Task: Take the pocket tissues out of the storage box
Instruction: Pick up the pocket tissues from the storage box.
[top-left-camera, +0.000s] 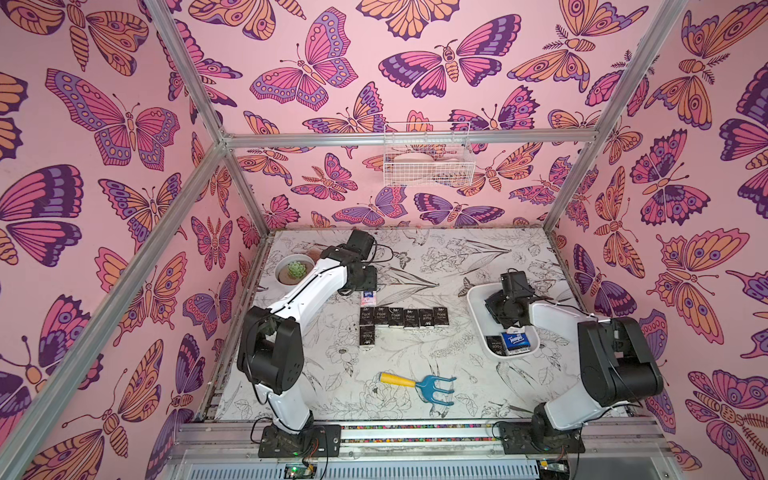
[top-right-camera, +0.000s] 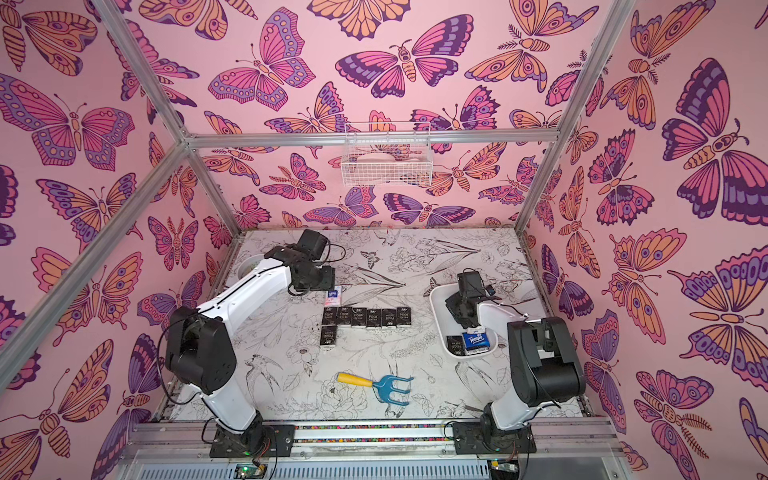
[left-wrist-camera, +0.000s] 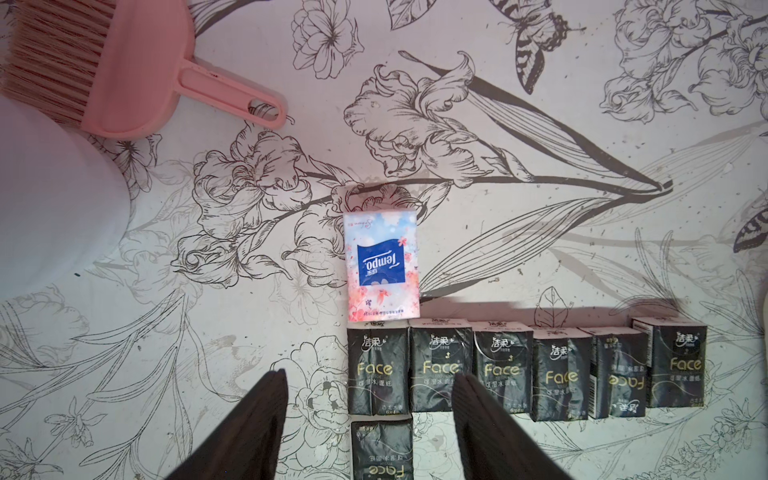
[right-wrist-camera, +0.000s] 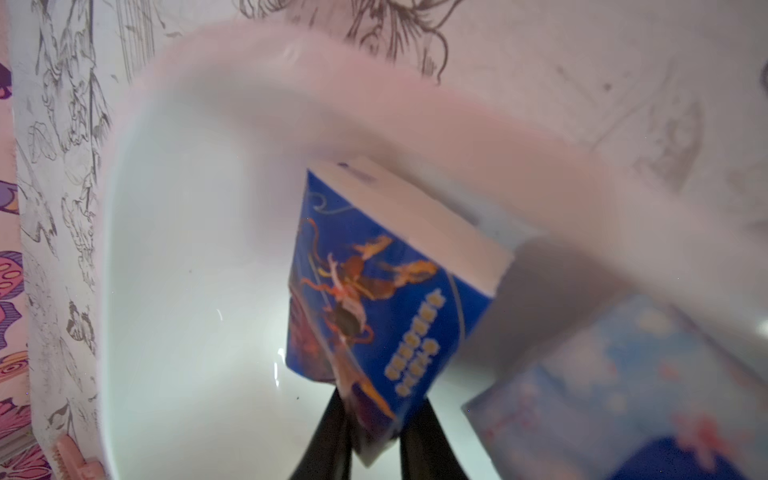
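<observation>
My right gripper (right-wrist-camera: 376, 444) is down inside the storage box (right-wrist-camera: 187, 257). Its two black fingers are clamped on the lower corner of a dark blue packet (right-wrist-camera: 374, 291), which is tilted close to the box's curved wall. The box is shallow, glossy white plastic with rounded corners, and it sits near the right edge of the table (top-left-camera: 457, 257).

This wrist view is blurred. A pale blue packet (right-wrist-camera: 623, 374) with pink blossoms is soft and cut off at the frame edge. In both top views my arm covers most of the box. At its near end a blue "Tempo" packet (top-left-camera: 513, 338) and a black packet (top-left-camera: 494, 344) show.

My left gripper (left-wrist-camera: 370, 432) hangs with its fingers well apart, holding nothing, above the row of black "Face" packets (left-wrist-camera: 519, 370). Six crinkly film packets lie side by side in the row. A seventh packet (left-wrist-camera: 382, 449) lies against the row's left end on the near side, cut off by the frame. A white-and-pink "Tempo" packet (left-wrist-camera: 382, 266) lies flat against the far side of the same end.

Bare floral-printed table lies open between the row and the box. More open table separates the row from a blue garden fork (top-left-camera: 419, 384) with a yellow handle. A pink hand brush (left-wrist-camera: 124, 75) and a round white pot (left-wrist-camera: 50, 199) are only partly in view.
</observation>
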